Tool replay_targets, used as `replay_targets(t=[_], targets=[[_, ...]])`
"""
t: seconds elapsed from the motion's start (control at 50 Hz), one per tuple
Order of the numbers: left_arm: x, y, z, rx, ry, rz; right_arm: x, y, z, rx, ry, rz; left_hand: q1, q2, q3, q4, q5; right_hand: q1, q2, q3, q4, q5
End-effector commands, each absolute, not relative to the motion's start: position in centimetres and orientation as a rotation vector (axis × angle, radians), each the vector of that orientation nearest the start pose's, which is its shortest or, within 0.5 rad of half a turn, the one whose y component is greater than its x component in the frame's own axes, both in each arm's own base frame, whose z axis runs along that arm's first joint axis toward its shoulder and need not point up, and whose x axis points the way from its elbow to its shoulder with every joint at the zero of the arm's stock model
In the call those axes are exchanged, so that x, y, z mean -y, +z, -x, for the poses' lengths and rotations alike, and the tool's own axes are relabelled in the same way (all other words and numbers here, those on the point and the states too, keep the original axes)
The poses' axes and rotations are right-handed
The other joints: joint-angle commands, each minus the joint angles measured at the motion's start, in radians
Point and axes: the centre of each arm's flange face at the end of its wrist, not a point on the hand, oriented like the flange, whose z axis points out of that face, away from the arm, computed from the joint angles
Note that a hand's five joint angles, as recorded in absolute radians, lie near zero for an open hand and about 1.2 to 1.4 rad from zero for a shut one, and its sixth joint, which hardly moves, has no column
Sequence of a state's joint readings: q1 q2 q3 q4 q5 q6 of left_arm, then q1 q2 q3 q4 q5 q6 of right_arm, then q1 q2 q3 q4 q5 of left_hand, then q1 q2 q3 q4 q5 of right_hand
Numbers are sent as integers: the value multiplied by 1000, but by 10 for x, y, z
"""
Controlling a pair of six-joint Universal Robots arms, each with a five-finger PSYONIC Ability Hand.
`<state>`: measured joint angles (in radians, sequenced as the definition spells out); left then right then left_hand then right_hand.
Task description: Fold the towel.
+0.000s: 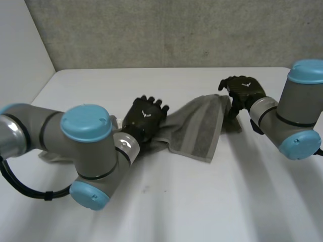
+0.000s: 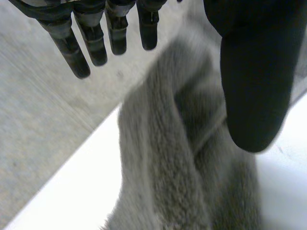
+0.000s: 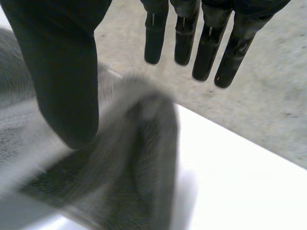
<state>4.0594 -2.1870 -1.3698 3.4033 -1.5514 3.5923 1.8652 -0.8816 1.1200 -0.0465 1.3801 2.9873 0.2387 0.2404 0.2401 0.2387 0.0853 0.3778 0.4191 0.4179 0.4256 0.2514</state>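
Two hands, fingers straight and holding nothing, are at the rumpled towel (image 1: 199, 126) on the table (image 1: 202, 201): left hand over its middle, right hand at one end.

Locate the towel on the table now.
In the head view the towel lies rumpled on the table: left hand over its middle, right hand at its far right corner.

White table (image 1: 202, 201), backed by a grey wall (image 1: 151, 35). A single grey towel (image 1: 197, 128) lies rumpled across the table's middle, with bare tabletop on its near and far sides.
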Motion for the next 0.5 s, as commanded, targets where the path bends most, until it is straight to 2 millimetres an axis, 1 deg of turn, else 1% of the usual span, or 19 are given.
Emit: replay_targets(t=[0.02, 0.06, 0.08, 0.1, 0.12, 0.16, 0.18, 0.2, 0.22, 0.24, 0.26, 0.28, 0.3, 0.34, 0.36, 0.4, 0.44, 0.46, 0.5], targets=[[246, 223, 345, -2018, -2288, -1228, 359, 226, -260, -2111, -1921, 657, -58, -59, -59, -57, -79, -31, -73, -72, -79, -80], [251, 247, 330, -1975, -2333, -1150, 344, 244, -257, -2078, -1948, 665, -58, -59, -59, -57, -79, -23, -64, -63, -71, -71], [251, 247, 330, -1975, -2333, -1149, 344, 244, -257, -2077, -1948, 665, -58, -59, -59, -57, -79, -23, -64, -63, -71, -71], [256, 254, 318, -1968, -2326, -1106, 338, 254, -257, -2055, -1965, 668, -58, -59, -59, -57, -79, -17, -58, -57, -65, -65], [256, 254, 318, -1968, -2326, -1106, 338, 254, -257, -2055, -1965, 668, -58, -59, -59, -57, -79, -17, -58, -57, -65, -65], [260, 262, 299, -1970, -2303, -1050, 326, 261, -257, -2034, -1964, 684, -58, -59, -59, -57, -79, -2, -44, -42, -50, -50], [261, 264, 291, -1977, -2286, -1029, 321, 262, -257, -2033, -1959, 699, -58, -59, -59, -57, -79, 18, -23, -22, -30, -30], [261, 264, 291, -1977, -2286, -1029, 321, 262, -257, -2033, -1959, 699, -58, -59, -59, -57, -79, 18, -23, -22, -29, -30], [262, 265, 283, -1991, -2262, -1008, 316, 259, -257, -2044, -1941, 718, -52, -53, -53, -52, -73, 24, -17, -16, -24, -24], [264, 263, 274, -2010, -2228, -991, 311, 256, -256, -2054, -1925, 742, -34, -36, -36, -34, -55, 24, -17, -16, -24, -24], [264, 263, 274, -2011, -2228, -991, 311, 256, -256, -2054, -1925, 742, -34, -36, -35, -34, -55, 24, -17, -16, -24, -24], [267, 259, 262, -2043, -2182, -967, 306, 253, -256, -2067, -1906, 767, -28, -30, -30, -28, -49, 24, -17, -16, -24, -24], [267, 259, 262, -2043, -2182, -967, 306, 253, -256, -2067, -1906, 767, -28, -30, -30, -28, -49, 24, -17, -16, -24, -24], [278, 244, 238, -2121, -2079, -933, 295, 244, -259, -2088, -1849, 820, 33, 31, 32, 33, 12, 24, -17, -16, -24, -24], [278, 244, 238, -2122, -2078, -933, 295, 244, -259, -2089, -1848, 820, 33, 32, 32, 34, 12, 24, -17, -16, -24, -24], [283, 228, 220, -2220, -1993, -949, 280, 236, -269, -2075, -1781, 881, 168, 166, 167, 168, 147, 24, -17, -16, -24, -24], [285, 220, 212, -2276, -1955, -957, 274, 233, -273, -2072, -1759, 898, 183, 181, 182, 183, 162, 24, -17, -16, -24, -24], [285, 220, 212, -2277, -1955, -957, 274, 233, -273, -2072, -1759, 898, 183, 182, 182, 183, 162, 24, -17, -16, -24, -24], [289, 207, 198, -2375, -1901, -944, 269, 227, -276, -2080, -1726, 909, 183, 182, 182, 183, 162, 24, -17, -16, -24, -24]])
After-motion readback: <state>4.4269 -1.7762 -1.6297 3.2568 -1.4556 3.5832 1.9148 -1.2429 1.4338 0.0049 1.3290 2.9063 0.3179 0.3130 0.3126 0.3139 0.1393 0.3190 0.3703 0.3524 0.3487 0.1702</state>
